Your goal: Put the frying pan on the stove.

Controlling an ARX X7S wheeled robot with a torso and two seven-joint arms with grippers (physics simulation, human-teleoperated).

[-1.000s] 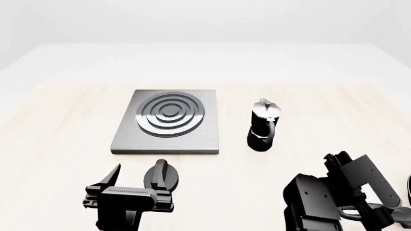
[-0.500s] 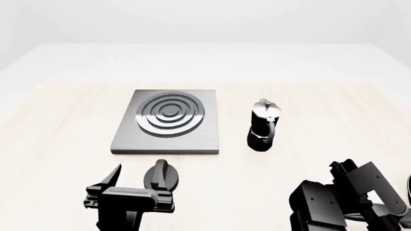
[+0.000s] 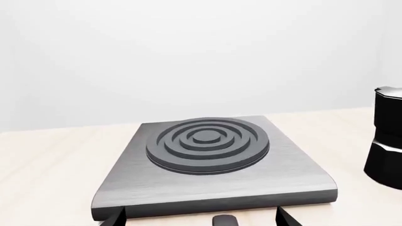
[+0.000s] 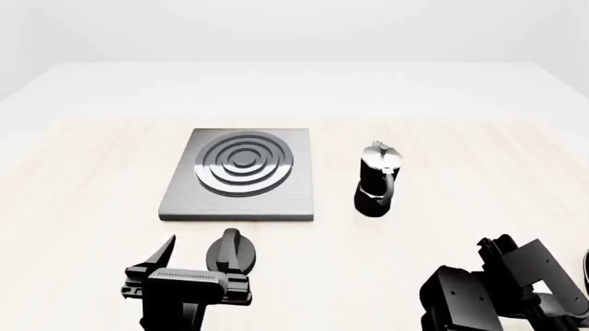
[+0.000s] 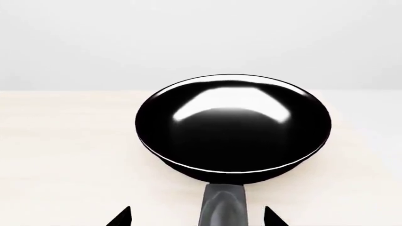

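The frying pan (image 5: 232,125), glossy black with a reflective inside, lies on the light wooden table straight ahead in the right wrist view. Its handle (image 5: 223,207) runs back between the spread fingertips (image 5: 122,217) of my right gripper (image 5: 196,220), which is open and not closed on it. The stove (image 4: 241,172), a grey plate with a dark ringed burner, sits at mid-table left; it also fills the left wrist view as the stove (image 3: 295,174). My left gripper (image 3: 201,220) is open and holds nothing, just short of the stove's near edge.
A black-and-silver moka pot (image 4: 377,181) stands right of the stove, seen too as the moka pot (image 3: 386,136). A small black knob (image 4: 230,252) lies by my left gripper (image 4: 198,265). My right arm (image 4: 497,289) fills the lower right corner.
My right arm has sunk lower and to the right in the head view. The left arm, stove, knob and moka pot have not moved.
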